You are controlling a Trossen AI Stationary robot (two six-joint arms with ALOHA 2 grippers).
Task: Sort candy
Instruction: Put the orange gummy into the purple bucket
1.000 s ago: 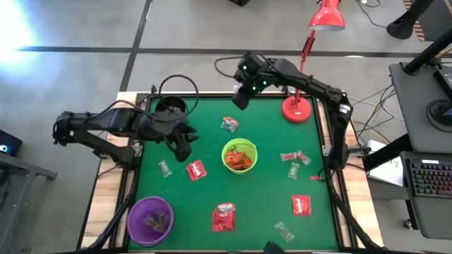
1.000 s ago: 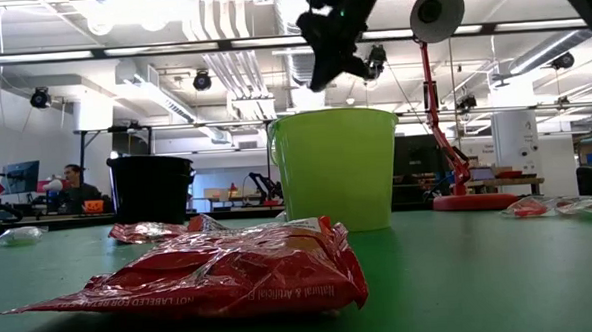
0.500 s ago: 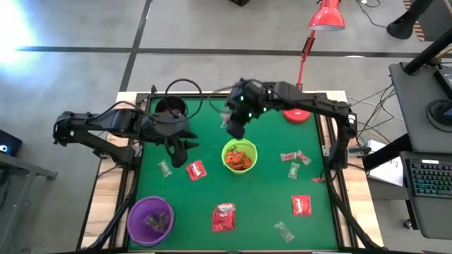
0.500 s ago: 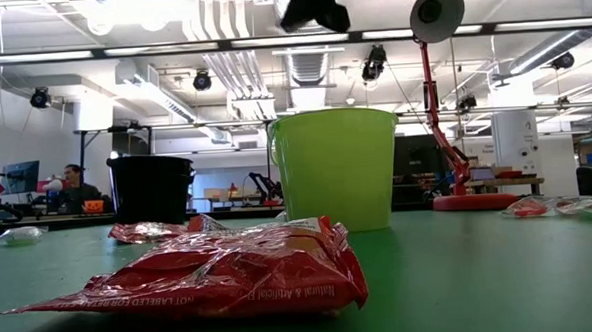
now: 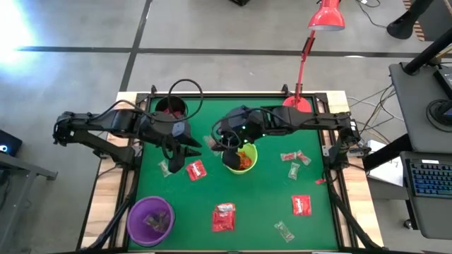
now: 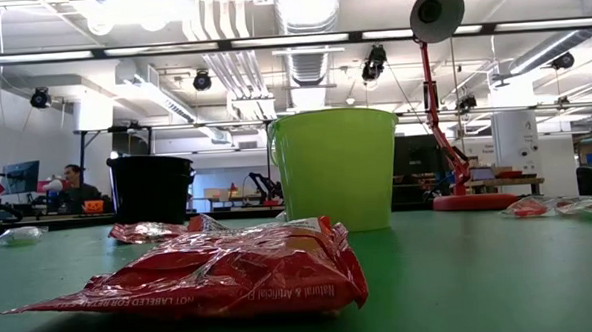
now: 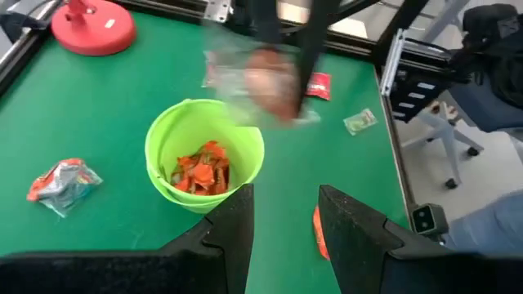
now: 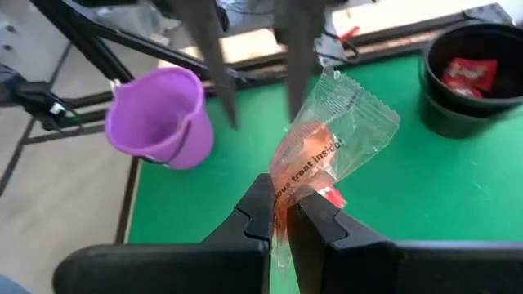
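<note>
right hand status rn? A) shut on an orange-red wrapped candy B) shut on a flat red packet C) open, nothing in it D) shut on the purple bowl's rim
A: in the right wrist view the right hand is pinched shut on the orange-red wrapped candy, whose clear wrapper sticks up past the fingers; the purple bowl stands apart, farther off.

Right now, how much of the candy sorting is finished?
Partly done. The lime-green bowl holds orange wrappers, the black bowl red packets, the purple bowl a few pale sweets. In hand: the right gripper is shut on an orange-and-clear candy near the green bowl. Left: about eight sweets on the green table; the left gripper hovers open over some.
</note>
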